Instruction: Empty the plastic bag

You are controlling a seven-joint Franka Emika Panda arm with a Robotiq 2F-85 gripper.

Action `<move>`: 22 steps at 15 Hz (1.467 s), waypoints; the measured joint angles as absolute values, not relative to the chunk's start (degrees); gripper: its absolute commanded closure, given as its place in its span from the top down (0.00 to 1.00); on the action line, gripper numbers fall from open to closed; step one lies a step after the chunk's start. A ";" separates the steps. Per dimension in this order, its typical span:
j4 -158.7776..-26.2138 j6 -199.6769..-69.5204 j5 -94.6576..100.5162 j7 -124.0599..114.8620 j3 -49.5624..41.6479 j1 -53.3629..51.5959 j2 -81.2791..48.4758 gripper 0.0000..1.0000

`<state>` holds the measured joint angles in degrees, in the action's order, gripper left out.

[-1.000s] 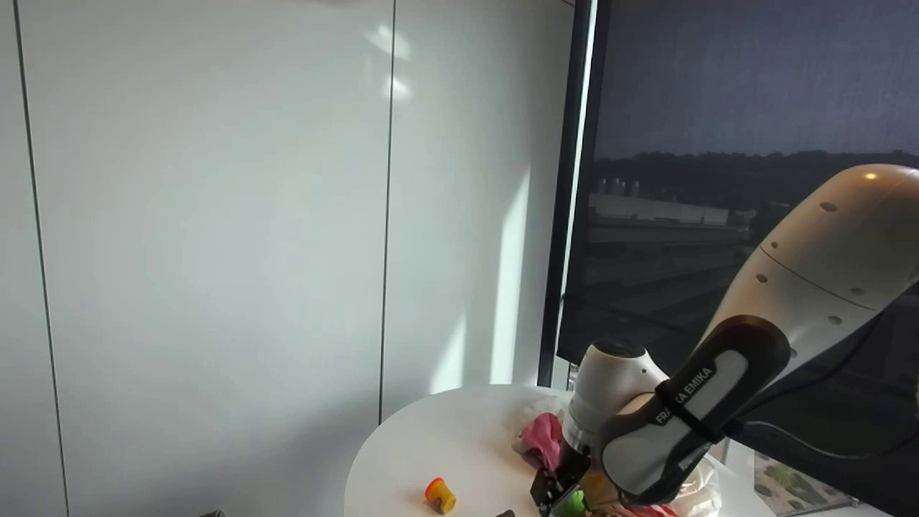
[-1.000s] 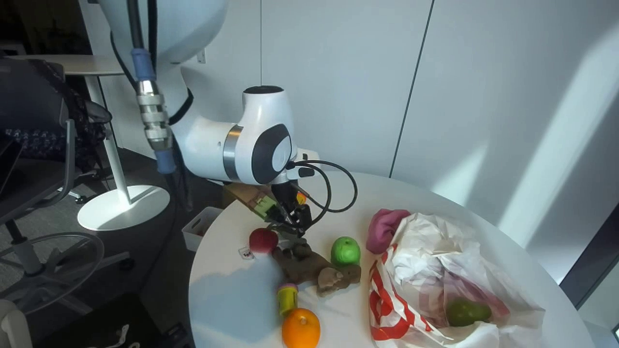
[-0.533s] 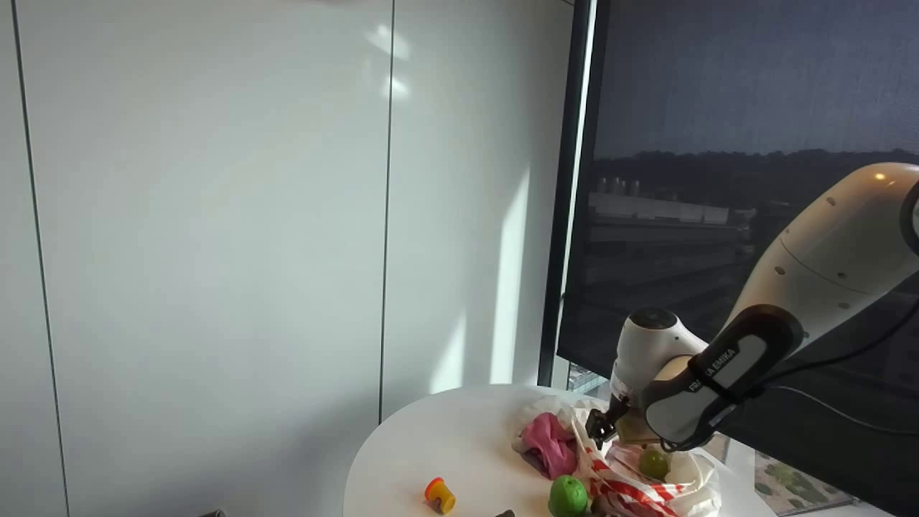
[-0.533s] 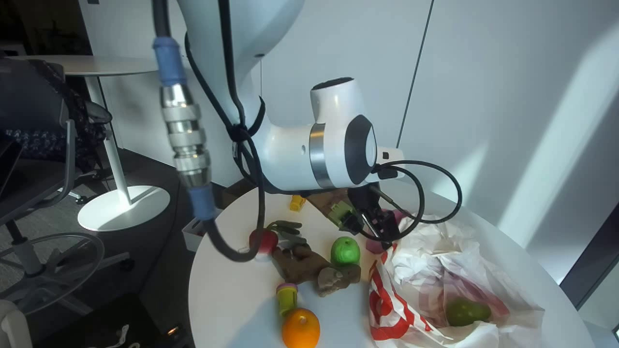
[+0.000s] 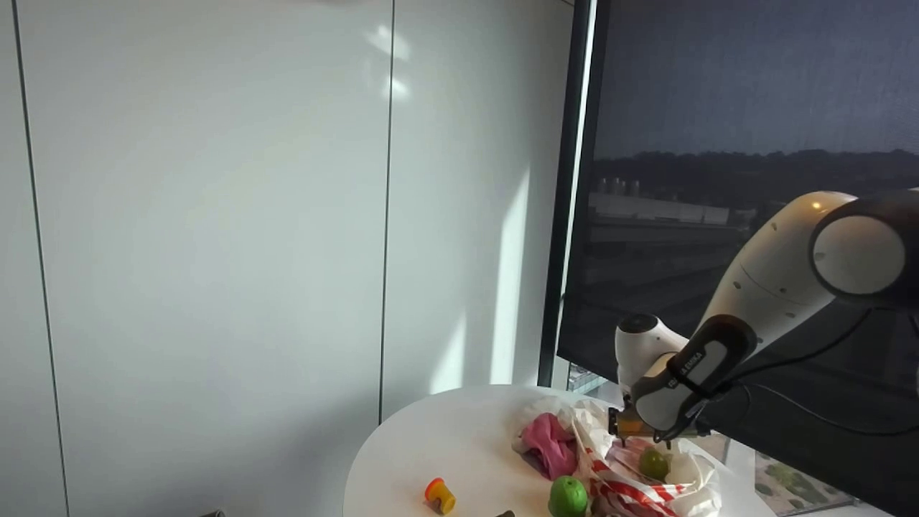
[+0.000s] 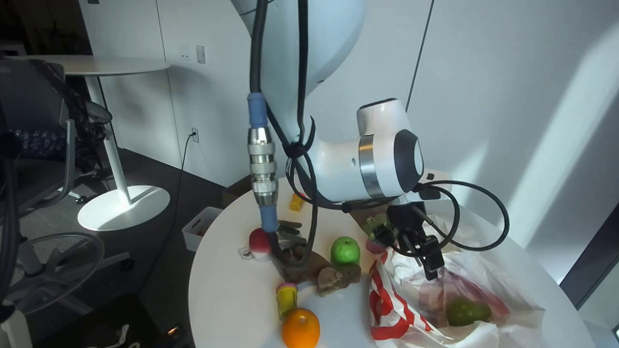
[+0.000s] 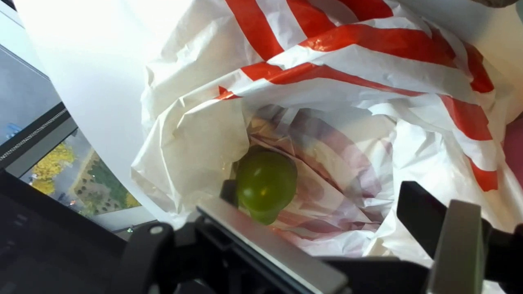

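Wrist view: my gripper stands wide above the plastic bag.
Below my jaws, toward one fingertip, a green fruit lies inside; whether they touch, I cannot tell. My fingers hide part of the bag; pink cloth beyond is cut off.

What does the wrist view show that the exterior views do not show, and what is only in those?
Only the wrist view: the bright yellow foliage outside.
Only the exterior views: the orange, in an exterior view, and the red-topped yellow tub, in both exterior views.
Shared: the gripper, the plastic bag and the green fruit inside it.
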<state>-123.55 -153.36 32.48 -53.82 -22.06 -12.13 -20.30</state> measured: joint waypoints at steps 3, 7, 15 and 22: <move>-119.56 -151.97 31.89 -55.49 -21.82 -10.20 -24.87 1.00; -115.47 -150.70 28.81 -55.54 -21.54 -8.21 -29.81 1.00; -110.35 -150.67 23.94 -55.83 -21.72 -5.98 -35.96 1.00; -107.13 -150.87 18.63 -55.72 -21.28 -4.26 -38.65 1.00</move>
